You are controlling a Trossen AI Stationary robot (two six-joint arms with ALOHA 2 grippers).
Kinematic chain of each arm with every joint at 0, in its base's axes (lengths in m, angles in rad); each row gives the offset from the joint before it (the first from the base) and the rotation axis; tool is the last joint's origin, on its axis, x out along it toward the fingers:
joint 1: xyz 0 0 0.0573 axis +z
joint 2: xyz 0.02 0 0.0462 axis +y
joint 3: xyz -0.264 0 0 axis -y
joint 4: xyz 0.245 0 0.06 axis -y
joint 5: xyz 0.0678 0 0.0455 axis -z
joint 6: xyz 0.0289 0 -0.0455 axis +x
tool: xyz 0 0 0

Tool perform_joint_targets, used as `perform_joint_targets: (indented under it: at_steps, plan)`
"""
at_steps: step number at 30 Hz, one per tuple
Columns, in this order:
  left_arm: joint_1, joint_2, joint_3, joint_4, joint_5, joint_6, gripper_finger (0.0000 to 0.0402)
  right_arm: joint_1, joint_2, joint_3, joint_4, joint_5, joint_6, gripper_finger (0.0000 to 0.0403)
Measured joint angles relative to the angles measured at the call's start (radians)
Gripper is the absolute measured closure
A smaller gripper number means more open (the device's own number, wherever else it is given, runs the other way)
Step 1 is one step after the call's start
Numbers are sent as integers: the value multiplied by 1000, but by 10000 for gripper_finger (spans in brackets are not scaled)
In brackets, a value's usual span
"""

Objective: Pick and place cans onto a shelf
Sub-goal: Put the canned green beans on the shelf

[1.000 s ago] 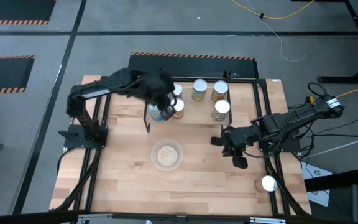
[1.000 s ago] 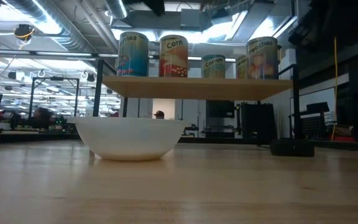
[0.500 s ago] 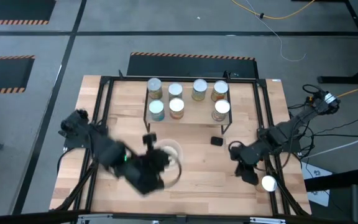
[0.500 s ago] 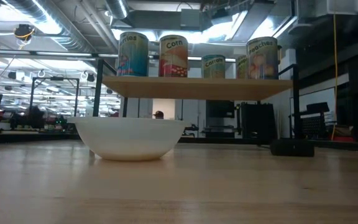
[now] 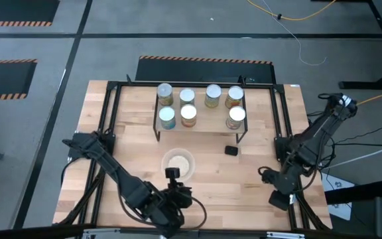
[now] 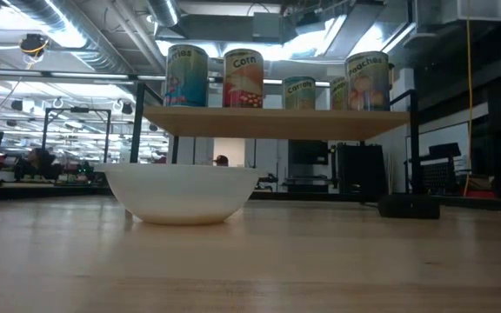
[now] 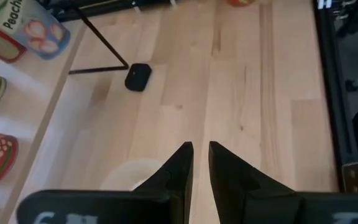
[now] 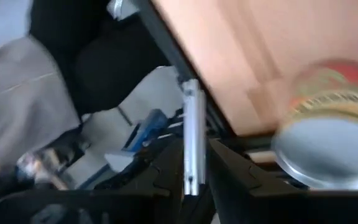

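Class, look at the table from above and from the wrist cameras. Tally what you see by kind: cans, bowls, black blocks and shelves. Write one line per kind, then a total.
Cans: 8 (7 on the shelf, 1 more at the table's edge in the right wrist view)
Bowl: 1
Black block: 1
Shelf: 1
Total: 11

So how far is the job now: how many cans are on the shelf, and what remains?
Done: seven cans stand on the shelf. In hand: the right gripper hangs at the near right corner of the table, close to the last can, which is not gripped yet. The left gripper waits over the near edge, carrying no can. Left: grasp that can and place it on the shelf.
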Motion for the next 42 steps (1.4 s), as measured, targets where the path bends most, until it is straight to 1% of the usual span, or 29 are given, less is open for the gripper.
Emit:
perform_joint_targets:
  at_steps: [5,7,10,15,19,25,31,42]
  plan:
    - [11,4,0,2,8,0,358,72,0,0,-78,95,169,329]
    - [15,4,0,3,14,0,358,91,0,0,-85,98,214,329]
    - [15,4,0,10,12,0,358,110,0,0,-97,98,223,329]
    - [17,4,0,23,29,0,358,122,0,0,-189,100,296,329]
    - [18,4,0,22,29,0,358,122,0,0,-211,103,301,329]
    - [18,4,0,22,24,0,358,122,32,0,-215,173,301,329]
    - [18,4,0,22,25,0,358,122,82,0,-214,148,301,329]
    - [18,4,0,22,26,0,358,122,131,0,-212,146,297,329]
